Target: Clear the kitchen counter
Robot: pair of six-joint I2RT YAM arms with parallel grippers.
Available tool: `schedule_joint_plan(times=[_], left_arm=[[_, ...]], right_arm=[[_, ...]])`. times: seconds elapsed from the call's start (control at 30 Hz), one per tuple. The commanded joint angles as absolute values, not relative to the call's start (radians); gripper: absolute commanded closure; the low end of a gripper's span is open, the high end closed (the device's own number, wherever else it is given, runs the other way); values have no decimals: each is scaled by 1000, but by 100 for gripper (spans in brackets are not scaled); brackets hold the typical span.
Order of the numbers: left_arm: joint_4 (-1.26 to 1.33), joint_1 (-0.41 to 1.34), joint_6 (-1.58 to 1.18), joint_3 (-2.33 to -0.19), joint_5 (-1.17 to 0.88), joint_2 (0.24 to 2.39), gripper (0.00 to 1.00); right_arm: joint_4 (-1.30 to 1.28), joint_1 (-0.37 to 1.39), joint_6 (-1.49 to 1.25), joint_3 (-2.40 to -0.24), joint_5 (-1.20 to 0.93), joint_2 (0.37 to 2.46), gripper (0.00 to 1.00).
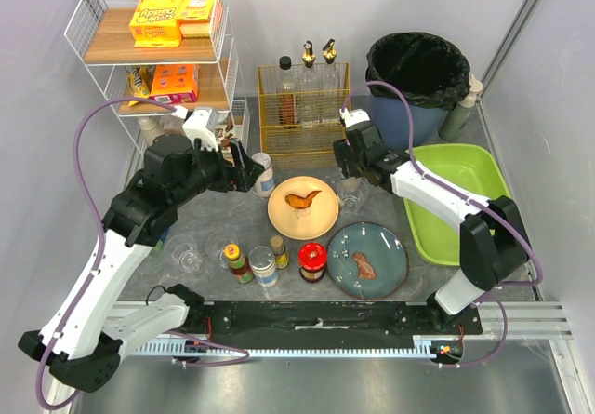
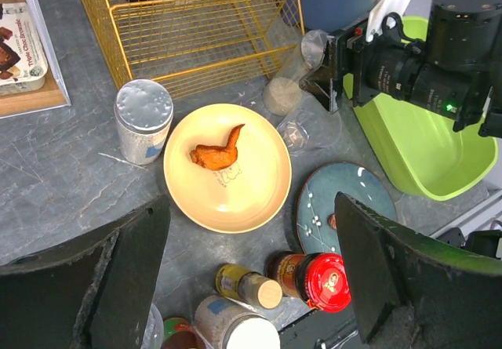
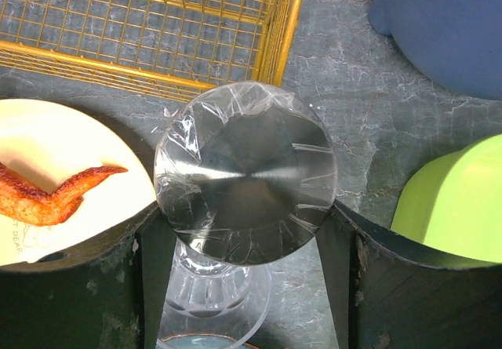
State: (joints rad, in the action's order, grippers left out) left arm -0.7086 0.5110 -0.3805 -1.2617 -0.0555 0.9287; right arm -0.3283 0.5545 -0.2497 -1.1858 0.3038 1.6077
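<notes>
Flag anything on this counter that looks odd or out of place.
A leftover chicken wing lies on the yellow plate, and a brown food scrap sits on the blue plate. The clear jar beside the yellow rack seems to have crinkled plastic film over its metal lid. Nothing looks spilled or broken.

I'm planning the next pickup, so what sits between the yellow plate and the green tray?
A clear jar with film over its metal lid stands there, flanked by the right gripper. The right wrist view shows it best.
</notes>
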Motion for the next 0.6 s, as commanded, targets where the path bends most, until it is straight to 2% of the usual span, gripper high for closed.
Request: schedule_joint_plan(times=[0.0, 0.17, 0.33, 0.57], left_arm=[[-643, 508, -370, -1262, -31, 948, 9], [-620, 508, -365, -1255, -51, 963, 9], [-597, 509, -348, -1213, -55, 965, 9], [-558, 508, -333, -1174, -57, 953, 9]], right_arm=[[-253, 554, -216, -1178, 311, 1632, 24], [-253, 554, -224, -1183, 330, 1634, 20], [-249, 554, -206, -1192, 331, 1623, 28], [-255, 554, -172, -1230, 298, 1602, 67]])
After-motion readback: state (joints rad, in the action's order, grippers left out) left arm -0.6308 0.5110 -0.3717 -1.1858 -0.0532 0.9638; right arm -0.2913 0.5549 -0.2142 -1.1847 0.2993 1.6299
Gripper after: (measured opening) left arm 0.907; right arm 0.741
